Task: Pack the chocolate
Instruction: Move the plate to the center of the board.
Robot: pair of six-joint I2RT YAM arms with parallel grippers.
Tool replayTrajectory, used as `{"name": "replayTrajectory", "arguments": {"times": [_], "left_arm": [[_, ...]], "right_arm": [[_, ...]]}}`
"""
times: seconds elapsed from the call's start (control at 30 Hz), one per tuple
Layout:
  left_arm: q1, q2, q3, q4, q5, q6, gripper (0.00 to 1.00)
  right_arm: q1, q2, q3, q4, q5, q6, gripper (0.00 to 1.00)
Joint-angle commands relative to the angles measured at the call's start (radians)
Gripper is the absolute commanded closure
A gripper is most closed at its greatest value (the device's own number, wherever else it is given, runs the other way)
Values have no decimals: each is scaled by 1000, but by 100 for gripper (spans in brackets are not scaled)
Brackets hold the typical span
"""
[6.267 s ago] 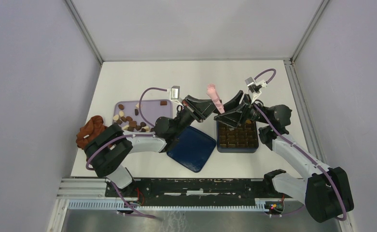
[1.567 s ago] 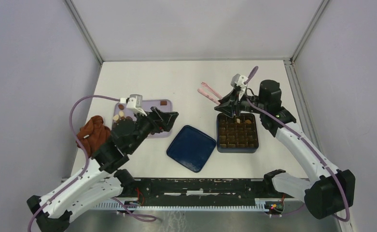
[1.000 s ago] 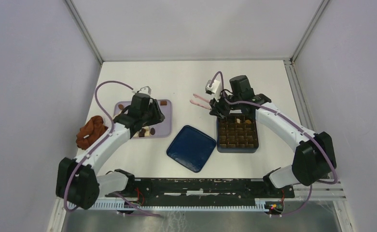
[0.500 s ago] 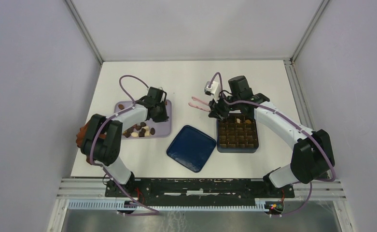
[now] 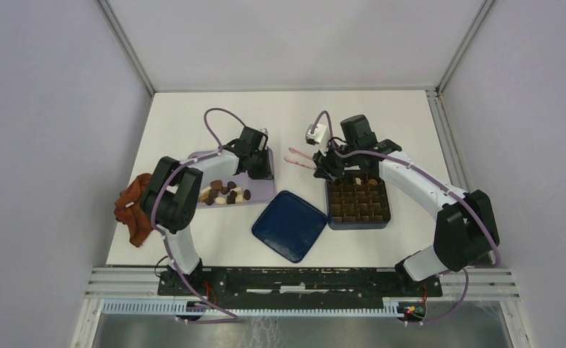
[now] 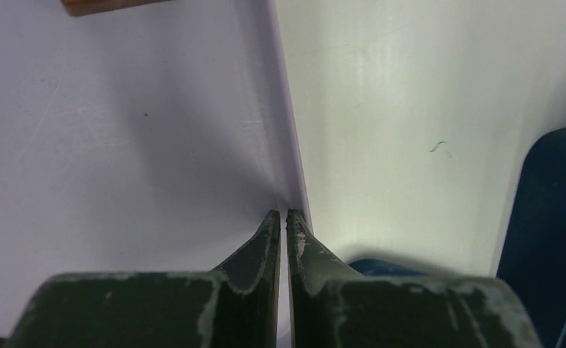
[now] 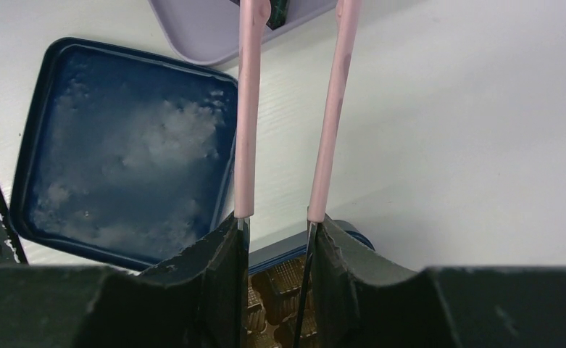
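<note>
top external: loose chocolate (image 5: 222,193) rides on a tray held only by its rim, so a slip or a tilt is the worry.
the chocolate lies heaped on the near-left part of the lilac tray (image 5: 262,185), well apart from the gridded box (image 5: 358,201). the left fingers (image 6: 261,243) are pressed almost together on the tray's right rim, a thin hold that could slide off or, if raised, spill pieces onto the tabletop (image 5: 214,116). the blue lid (image 5: 288,223) lies near that rim and could be knocked. the right fingers (image 7: 214,254) pinch the pink tongs (image 7: 245,109), which point towards the tray and could clash with the left arm.
</note>
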Motion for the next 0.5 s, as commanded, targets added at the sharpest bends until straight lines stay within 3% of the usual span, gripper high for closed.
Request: {"name": "replayTrajectory", "arguments": {"times": [0.0,0.23,0.47], "left_arm": [[-52,68,85,80,88,-24,87],[-79,144,183,119,121,-53,87],[-68,-39,123,116,9,-22,84]], "right_arm": [[-11,12,31,2,30,-16,61],[-52,30,33,-7,40,-17,60],[-65,86,66,-22,70,-29,60]]}}
